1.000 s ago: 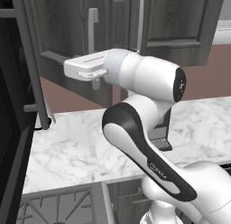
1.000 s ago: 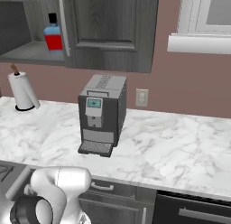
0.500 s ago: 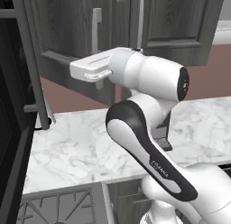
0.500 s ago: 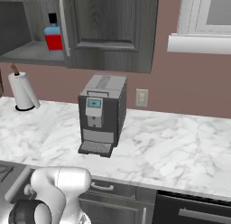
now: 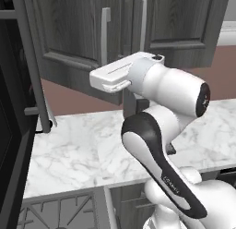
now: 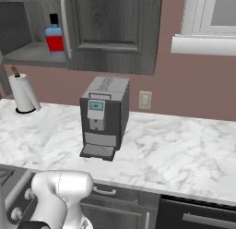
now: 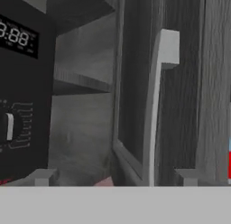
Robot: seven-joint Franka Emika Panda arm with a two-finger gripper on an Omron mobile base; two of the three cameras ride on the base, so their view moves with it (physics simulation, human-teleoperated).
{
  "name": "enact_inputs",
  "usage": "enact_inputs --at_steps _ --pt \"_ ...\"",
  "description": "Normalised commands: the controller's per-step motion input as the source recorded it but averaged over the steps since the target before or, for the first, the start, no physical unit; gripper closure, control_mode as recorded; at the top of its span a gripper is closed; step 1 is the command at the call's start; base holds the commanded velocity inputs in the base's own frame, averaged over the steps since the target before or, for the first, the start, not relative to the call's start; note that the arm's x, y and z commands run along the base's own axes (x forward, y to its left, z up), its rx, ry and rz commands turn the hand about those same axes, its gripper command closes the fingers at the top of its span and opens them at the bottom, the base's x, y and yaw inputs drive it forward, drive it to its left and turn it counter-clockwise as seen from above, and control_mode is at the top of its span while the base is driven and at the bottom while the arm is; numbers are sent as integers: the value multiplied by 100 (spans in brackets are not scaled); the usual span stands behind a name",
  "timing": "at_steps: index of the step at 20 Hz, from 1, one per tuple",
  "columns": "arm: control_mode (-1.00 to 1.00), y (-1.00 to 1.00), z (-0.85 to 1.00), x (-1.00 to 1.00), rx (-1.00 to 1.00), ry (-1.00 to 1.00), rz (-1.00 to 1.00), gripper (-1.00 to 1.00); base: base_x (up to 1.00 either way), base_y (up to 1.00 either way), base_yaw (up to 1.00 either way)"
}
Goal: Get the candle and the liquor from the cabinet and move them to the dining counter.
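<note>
- Presently, the liquor [image 6: 55,35] stands upright on the shelf inside the cabinet [image 6: 113,32], at the open left bay; red lower body, blue upper band, black cap; it sits just beside the edge of the closed right-hand door, whose silver bar handle [image 6: 65,35] stands at its right side in the right base view; a sliver of red and blue shows at the right margin of the hand view, most likely the same bottle.
- The candle cannot be made out in any view.
- The cabinet is dark grey wood grain; in the left base view two panelled doors with vertical bar handles [image 5: 104,37] hang above the worktop, the left one swung open and the right one closed.
- The gripper [image 7: 115,180] is spread wide; its two finger tips [image 7: 41,177] rise well apart at the bottom of the hand view, with nothing between them; it points at the edge of a cabinet door and its long handle [image 7: 159,105], near but not touching as far as can be judged.
- In the left base view the hand [image 5: 120,73] is raised level with the lower edge of the cabinet doors.
- Below, a marble worktop [image 6: 184,149] carries a coffee machine [image 6: 103,117] and a paper towel roll [image 6: 23,93], well apart; a black microwave face [image 7: 22,87] fills the left of the hand view.
</note>
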Motion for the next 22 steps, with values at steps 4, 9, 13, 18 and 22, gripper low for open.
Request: enact_inputs --at_steps 4,9,13,18,22 --pt "-100 -37 0 -100 6 0 -42 -100 0 0 0" --pt "-100 -41 2 -67 6 0 -30 -100 0 0 0" --pt "-100 -58 0 3 5 -1 29 -100 0 0 0" --pt "-100 -56 0 0 1 -8 46 -100 0 0 0" --pt "-100 -67 0 0 0 -5 42 -100 0 0 0"
